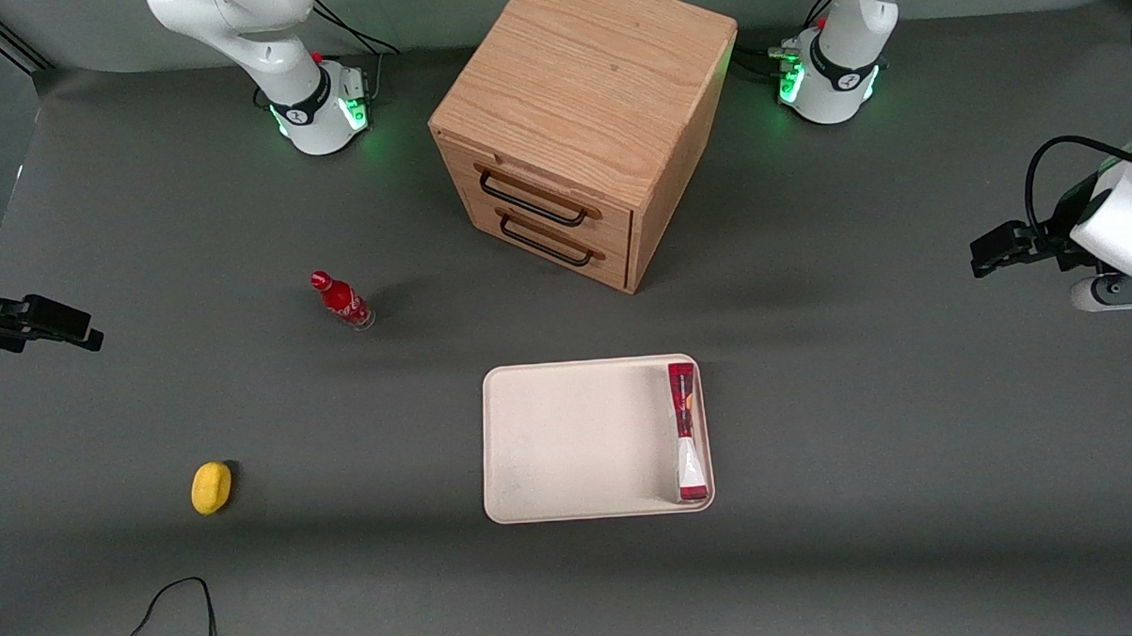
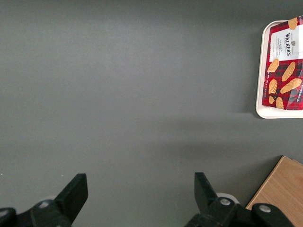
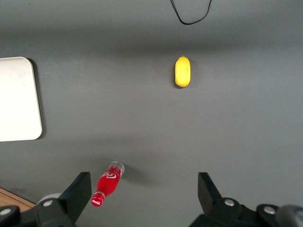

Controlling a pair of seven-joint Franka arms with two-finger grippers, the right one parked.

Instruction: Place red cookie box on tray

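Note:
The red cookie box [image 1: 685,431] lies in the cream-white tray [image 1: 570,440], along the tray's rim toward the working arm's end, with its white patch nearer the front camera. It also shows in the left wrist view [image 2: 284,64], inside the tray's corner [image 2: 263,101]. My left gripper [image 1: 989,251] hangs well away from the tray, toward the working arm's end of the table and high above it. In the left wrist view the gripper [image 2: 141,191] is open and empty over bare grey table.
A wooden two-drawer cabinet [image 1: 578,129] stands farther from the front camera than the tray; its corner shows in the left wrist view [image 2: 279,189]. A small red bottle [image 1: 341,299] and a yellow fruit [image 1: 211,488] lie toward the parked arm's end. A black cable [image 1: 176,605] lies at the front edge.

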